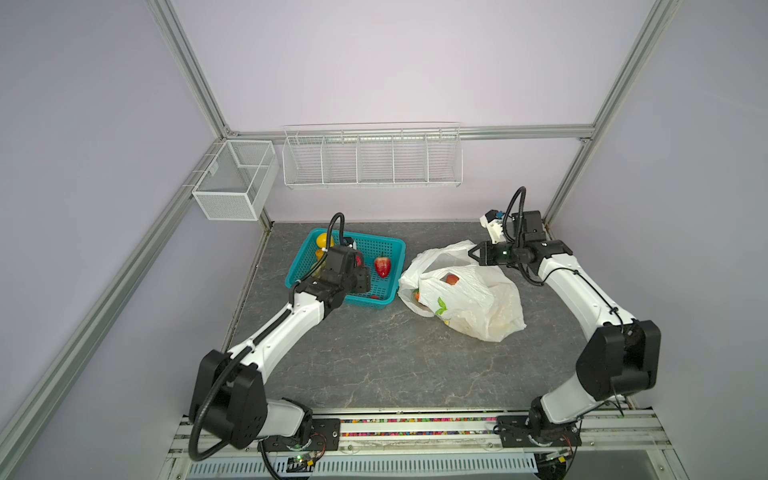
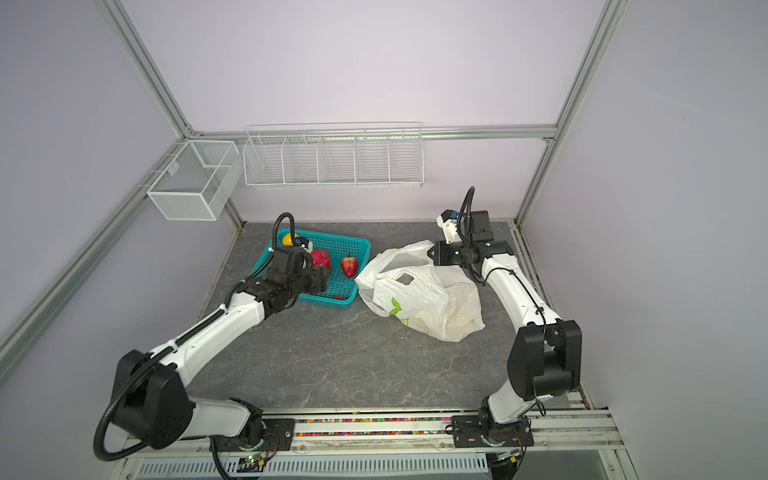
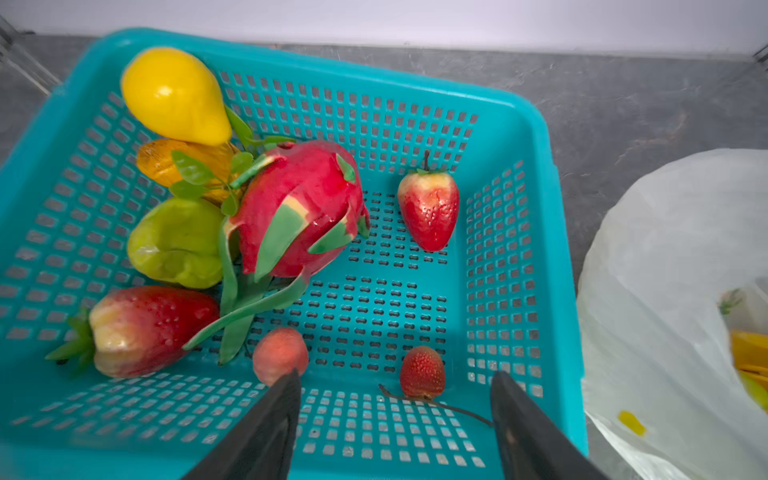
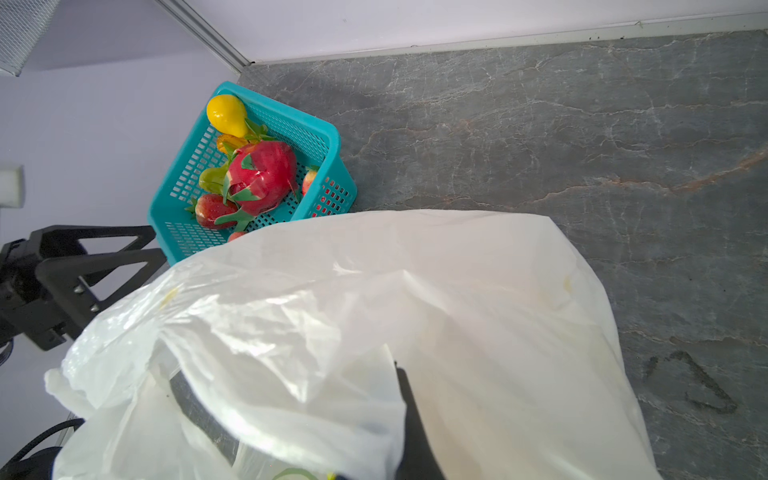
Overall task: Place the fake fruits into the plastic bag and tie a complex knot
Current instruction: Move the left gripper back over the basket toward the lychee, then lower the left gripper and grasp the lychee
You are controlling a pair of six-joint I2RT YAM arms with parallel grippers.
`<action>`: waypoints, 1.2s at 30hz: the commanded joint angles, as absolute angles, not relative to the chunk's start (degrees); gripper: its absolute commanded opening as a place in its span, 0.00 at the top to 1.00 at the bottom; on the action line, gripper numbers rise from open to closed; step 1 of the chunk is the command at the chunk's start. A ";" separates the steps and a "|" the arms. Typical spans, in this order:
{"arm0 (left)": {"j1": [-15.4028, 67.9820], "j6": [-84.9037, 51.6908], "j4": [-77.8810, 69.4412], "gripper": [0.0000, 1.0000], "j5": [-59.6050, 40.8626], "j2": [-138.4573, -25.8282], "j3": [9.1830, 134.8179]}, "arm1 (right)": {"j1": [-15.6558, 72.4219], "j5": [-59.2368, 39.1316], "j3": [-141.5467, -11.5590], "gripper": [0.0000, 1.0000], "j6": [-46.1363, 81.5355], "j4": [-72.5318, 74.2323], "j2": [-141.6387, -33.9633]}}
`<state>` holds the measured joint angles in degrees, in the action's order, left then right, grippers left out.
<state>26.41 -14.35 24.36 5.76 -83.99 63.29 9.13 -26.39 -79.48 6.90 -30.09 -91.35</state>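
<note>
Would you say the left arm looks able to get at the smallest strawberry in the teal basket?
Probably yes: the left tool hangs open right by the small strawberry, which lies alone on the basket floor, with nothing covering it.

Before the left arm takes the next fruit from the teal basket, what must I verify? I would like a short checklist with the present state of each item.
1. Left gripper open: ok, jaws apart over the teal plastic lattice basket.
2. One fruit lined up: cannot tell; the small red strawberry and the small pink round fruit both lie just ahead of the jaws.
3. Right gripper shut on the thin white plastic bag: ok, it pinches the rim.
4. Bag mouth open: ok, an opening shows in both top views.
5. Basket emptied: not ok; the pink dragon fruit and others are inside.
</note>
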 commanded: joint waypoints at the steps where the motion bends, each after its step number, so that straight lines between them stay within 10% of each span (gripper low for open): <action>1: 26.40 -13.14 38.12 0.29 1.41 -91.61 71.37 | 9.06 -26.27 -78.75 0.93 6.50 -29.61 -90.14; 36: 27.52 -10.72 50.32 0.56 -5.27 -119.72 87.59 | 9.05 -25.57 -77.22 0.93 6.31 -28.65 -88.95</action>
<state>27.05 -10.35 49.58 -4.36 -118.63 87.64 9.13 -25.69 -78.26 6.87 -29.45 -90.30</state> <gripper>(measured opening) 0.460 0.067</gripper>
